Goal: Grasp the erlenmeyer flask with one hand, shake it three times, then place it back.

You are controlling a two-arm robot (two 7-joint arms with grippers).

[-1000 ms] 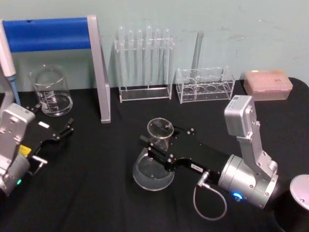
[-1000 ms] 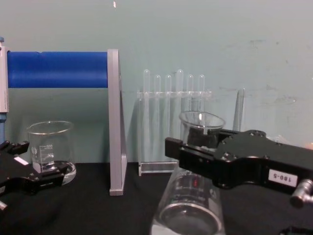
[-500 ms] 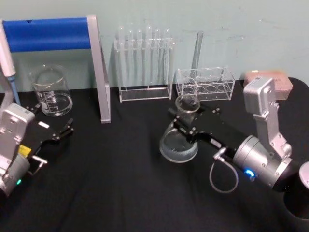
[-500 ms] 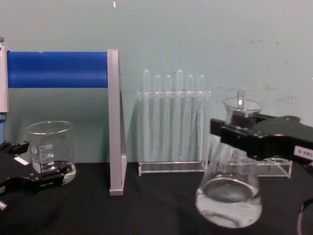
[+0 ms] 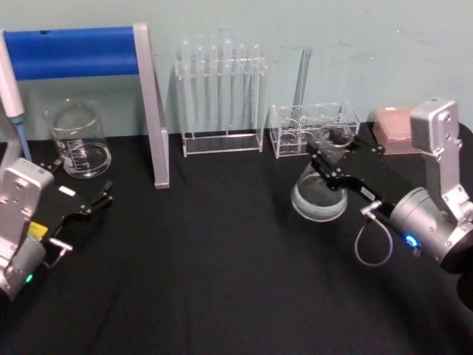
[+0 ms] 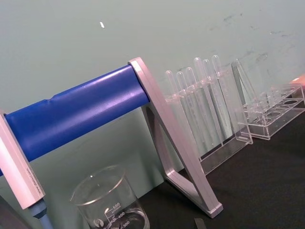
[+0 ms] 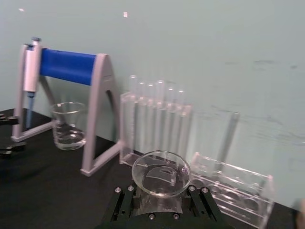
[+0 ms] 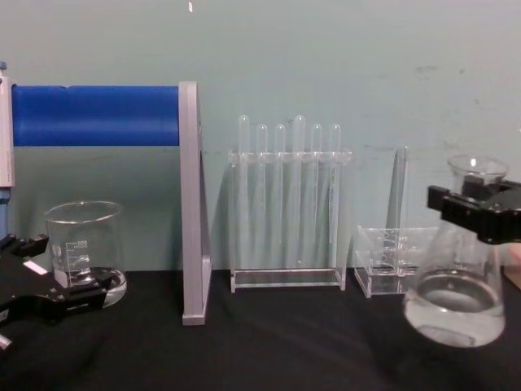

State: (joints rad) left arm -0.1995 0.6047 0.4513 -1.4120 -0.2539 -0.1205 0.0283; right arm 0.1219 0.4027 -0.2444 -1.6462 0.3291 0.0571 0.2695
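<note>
Right gripper [image 5: 335,142] clamped on the neck of the erlenmeyer flask [image 5: 318,197], just in front of a low clear rack [image 5: 313,130], left gripper [image 5: 83,177] spread open near a beaker [image 5: 77,140], tall test-tube rack [image 5: 220,96] beside a blue-barred stand [image 5: 74,52], black table [image 5: 207,266].

White graduation figures "400" and "300" read on the side of the glass beaker [image 6: 107,200], which stands at the far left of the black table [image 6: 267,181] beside the blue-barred stand [image 6: 76,112]. Its other printed marks are too small to read.
</note>
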